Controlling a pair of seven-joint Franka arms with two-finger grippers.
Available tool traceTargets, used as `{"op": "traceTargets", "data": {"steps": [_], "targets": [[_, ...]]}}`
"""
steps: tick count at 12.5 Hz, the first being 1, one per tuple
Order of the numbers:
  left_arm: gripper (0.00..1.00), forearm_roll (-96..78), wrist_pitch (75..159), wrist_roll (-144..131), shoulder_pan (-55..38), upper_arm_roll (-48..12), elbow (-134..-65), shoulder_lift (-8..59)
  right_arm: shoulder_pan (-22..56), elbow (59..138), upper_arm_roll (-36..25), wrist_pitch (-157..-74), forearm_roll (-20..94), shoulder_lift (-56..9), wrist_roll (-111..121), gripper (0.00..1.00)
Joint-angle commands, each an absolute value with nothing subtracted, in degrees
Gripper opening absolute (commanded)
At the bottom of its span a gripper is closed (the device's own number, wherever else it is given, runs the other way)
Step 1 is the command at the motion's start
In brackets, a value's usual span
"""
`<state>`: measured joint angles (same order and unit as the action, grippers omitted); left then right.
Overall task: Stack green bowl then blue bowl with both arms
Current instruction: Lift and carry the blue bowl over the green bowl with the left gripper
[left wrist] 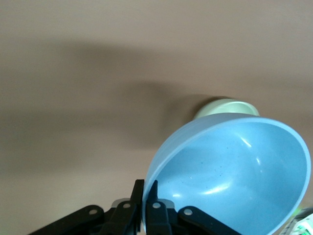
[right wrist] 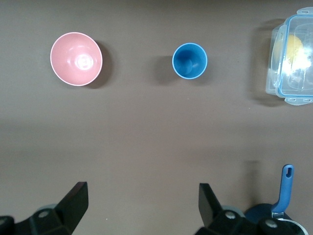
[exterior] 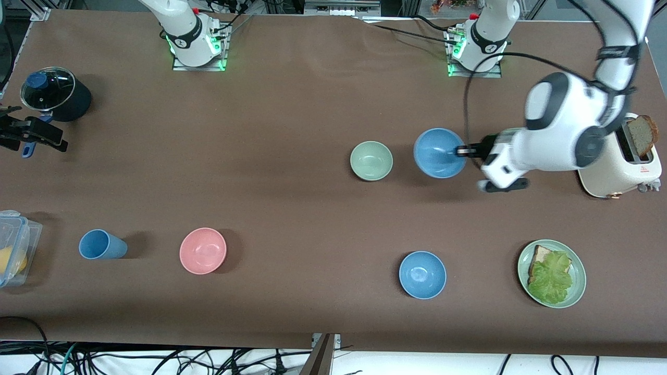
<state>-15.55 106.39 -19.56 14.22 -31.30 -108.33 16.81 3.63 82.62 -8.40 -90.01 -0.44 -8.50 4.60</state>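
I count four small bowls: one green bowl, one pink bowl and two blue, the blue bowl in my left pincer and its twin on the table. One blue cup, one green plate.

Left tool gripping blue bowl rim, just beside green bowl

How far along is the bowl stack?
Nothing is stacked yet. The green bowl sits empty on the table. In hand: the left pincer is shut on the rim of a blue bowl, tilted, beside the green one. Left: set it into the green bowl and release. The right pincer is open over the table near the pot, waiting.
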Motion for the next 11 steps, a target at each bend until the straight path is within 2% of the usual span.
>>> {"op": "traceTargets", "data": {"steps": [1,5,11], "targets": [[0.00,-16.3,112.3,-24.7,9.3,-32.8,-107.8,20.9,2.9,82.9,-7.7,-89.8,-1.1,-8.0,5.4,1.00],[0.00,-16.1,124.2,-28.4,2.8,-32.7,-111.3,24.5,2.9,82.9,-7.7,-90.0,-1.1,-8.0,5.4,1.00],[0.00,-15.4,125.9,-27.3,2.6,-33.1,-119.7,19.6,2.9,82.9,-7.7,-90.1,-1.3,-8.1,5.4,1.00]]}}
